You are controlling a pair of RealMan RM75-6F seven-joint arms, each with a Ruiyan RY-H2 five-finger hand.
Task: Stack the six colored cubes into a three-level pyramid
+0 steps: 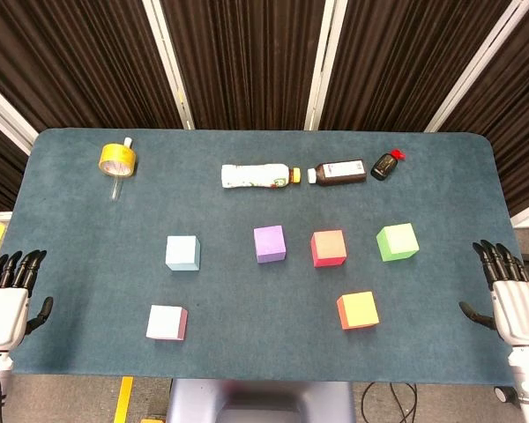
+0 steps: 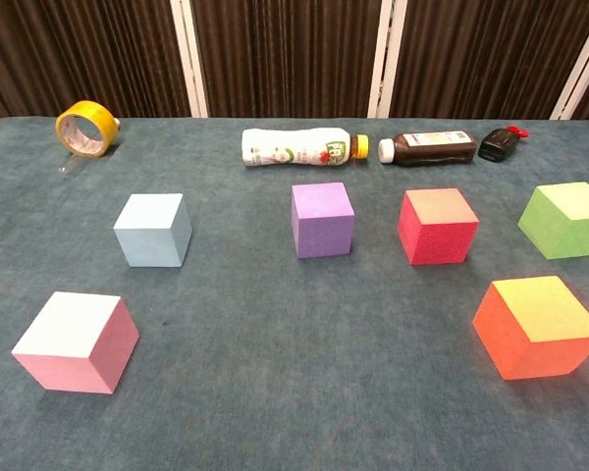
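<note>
Head view: six cubes sit apart on the blue table (image 1: 88, 264). Left of the purple cube (image 1: 270, 244) are the light-blue cube (image 1: 182, 253) and pink cube (image 1: 167, 322); right are the red cube (image 1: 329, 248), green cube (image 1: 397, 241) and orange cube (image 1: 357, 310). Left hand (image 1: 6, 304) and right hand (image 1: 514, 300) hover above the table's edges, fingers spread, holding nothing.

White bottle (image 2: 301, 148) lying far ahead of both hands, carrying printed label with green and red marks, lettering too small to read. Dark bottle (image 2: 429, 148) beside it, toward right hand's side, showing pale label, print not legible. Tape roll (image 2: 83, 129), cubes, small black bottle (image 2: 501, 143) showing no readable text.
</note>
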